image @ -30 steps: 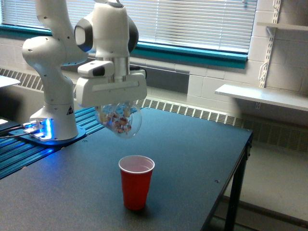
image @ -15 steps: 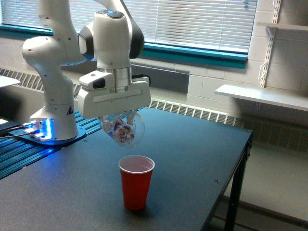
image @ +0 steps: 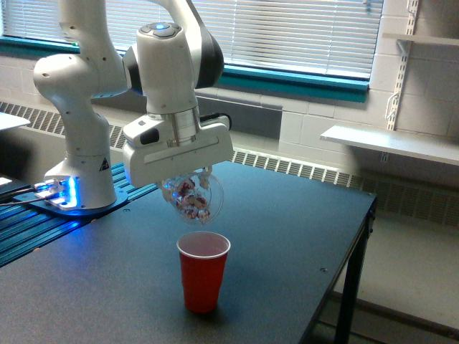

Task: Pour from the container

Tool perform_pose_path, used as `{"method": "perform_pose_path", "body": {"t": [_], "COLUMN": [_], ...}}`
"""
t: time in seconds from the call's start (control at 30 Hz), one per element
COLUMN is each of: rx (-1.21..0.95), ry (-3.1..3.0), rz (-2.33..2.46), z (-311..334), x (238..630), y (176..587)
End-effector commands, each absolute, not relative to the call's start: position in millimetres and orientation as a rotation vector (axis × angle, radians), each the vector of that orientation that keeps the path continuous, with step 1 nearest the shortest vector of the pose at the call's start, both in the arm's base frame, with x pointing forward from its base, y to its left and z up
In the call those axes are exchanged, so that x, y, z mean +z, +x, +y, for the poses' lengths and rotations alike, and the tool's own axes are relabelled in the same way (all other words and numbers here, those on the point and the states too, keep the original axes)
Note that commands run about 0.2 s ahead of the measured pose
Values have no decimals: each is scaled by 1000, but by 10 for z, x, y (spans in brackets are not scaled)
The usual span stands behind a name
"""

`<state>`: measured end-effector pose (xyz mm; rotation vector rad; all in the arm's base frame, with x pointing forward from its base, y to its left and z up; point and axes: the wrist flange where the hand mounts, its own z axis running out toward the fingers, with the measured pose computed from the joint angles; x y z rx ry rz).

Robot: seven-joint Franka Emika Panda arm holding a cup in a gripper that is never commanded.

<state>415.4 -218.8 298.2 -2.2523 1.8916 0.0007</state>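
Jaws: closed on the container, as far as I can see; the fingers themselves are hidden behind the white hand housing, so I read the grip from the cup hanging there.
Gripper [image: 188,188]: I have it tilted, its wide white body slanting down toward the exterior view's left.
Container [image: 193,198]: clear plastic cup held right at the jaws, tipped well over on its side, mouth facing down and toward the exterior view's right.
Contents: small reddish and pale pieces show through the wall, bunched inside the cup.
Red cup [image: 203,271]: upright on the table, below the jaws and apart from the container; its open mouth sits under the container's lower edge.
Table [image: 287,236]: dark top, under the jaws.
Arm base [image: 79,168]: behind the jaws toward the exterior view's left, blue light at its foot.
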Motion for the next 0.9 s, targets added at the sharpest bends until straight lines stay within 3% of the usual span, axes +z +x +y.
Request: {"method": "perform_pose_path", "body": {"t": [0.03,0.9], "rx": [0,115], "ry": [-2240,-2025], "rz": [1864,1933], "z": [-2231,-2432], "x": [2998,2769], "y": [4127,4072]}}
